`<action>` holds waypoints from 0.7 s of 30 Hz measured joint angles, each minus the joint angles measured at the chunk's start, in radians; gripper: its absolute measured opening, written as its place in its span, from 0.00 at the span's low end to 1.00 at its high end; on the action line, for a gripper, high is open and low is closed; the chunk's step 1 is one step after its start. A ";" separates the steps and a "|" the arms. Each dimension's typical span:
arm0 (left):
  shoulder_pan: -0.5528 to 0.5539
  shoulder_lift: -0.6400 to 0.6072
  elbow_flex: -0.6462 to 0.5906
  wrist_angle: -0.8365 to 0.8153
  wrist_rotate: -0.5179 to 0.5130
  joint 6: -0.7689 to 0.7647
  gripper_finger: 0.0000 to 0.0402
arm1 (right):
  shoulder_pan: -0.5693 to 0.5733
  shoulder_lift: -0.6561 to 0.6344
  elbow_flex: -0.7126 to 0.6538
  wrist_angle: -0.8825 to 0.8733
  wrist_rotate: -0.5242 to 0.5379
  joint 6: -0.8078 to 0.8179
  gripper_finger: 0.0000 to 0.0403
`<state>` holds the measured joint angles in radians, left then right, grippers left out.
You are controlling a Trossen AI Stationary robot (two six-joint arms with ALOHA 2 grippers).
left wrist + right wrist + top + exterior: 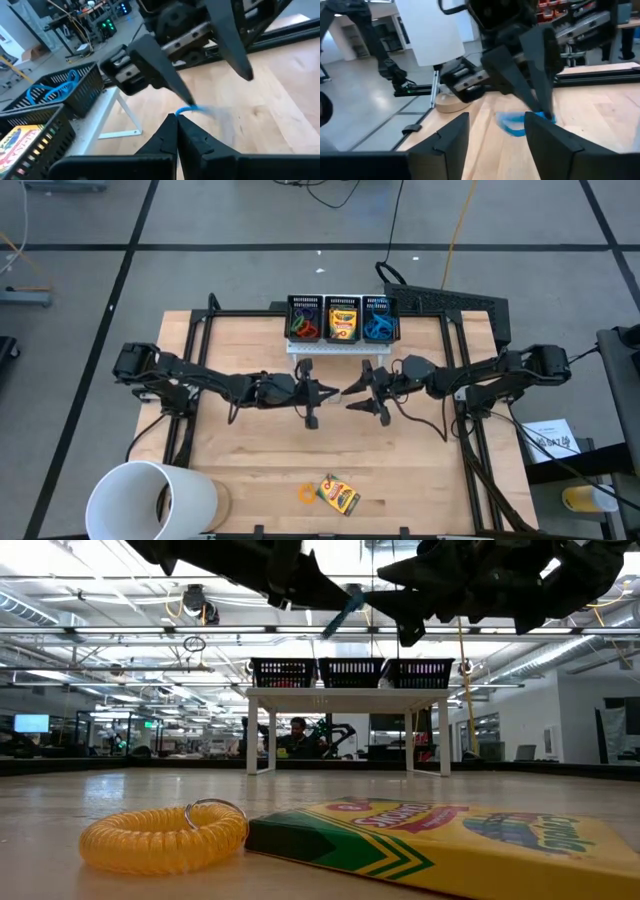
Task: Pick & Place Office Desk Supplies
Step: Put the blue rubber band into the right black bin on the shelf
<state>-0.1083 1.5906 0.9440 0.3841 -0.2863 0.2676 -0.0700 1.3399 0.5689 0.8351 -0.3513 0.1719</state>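
A thin blue rubber band (194, 109) hangs in the air above the table's middle, and my left gripper (176, 120) is shut on it. My right gripper (495, 145) faces it from the table's right, open, one finger (165, 80) close beside the band and the other (232, 47) farther off. I cannot tell whether it touches the band. In the low view the band (345, 612) shows between the two grippers. A yellow-and-green crayon box (339, 494) lies flat near the table's front edge, beside an orange coil band (306, 493). My left gripper pinches one end of the blue band (181, 113) between its two fingertips. The fingers lie about level and come from the table's left. The rest of the band sticks out past the tips toward my right gripper, clear of the table.
Three black mesh bins stand on a white shelf (340, 345) at the far edge: coloured bands (305, 326), a crayon box (343, 322) and blue bands (378, 326) lie in them. A large white cup (150, 500) lies at the near left corner.
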 joint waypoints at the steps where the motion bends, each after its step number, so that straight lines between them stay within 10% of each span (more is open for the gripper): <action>1: 0.002 0.000 0.000 0.005 0.000 0.000 0.01 | 0.000 0.000 0.000 0.000 0.000 0.000 0.43; 21: -0.024 0.000 0.000 0.072 0.029 0.035 0.01 | -0.004 0.000 0.000 -0.014 0.077 -0.002 0.35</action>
<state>-0.1319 1.5902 0.9440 0.4557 -0.2570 0.3024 -0.0738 1.3399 0.5686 0.8207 -0.2741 0.1698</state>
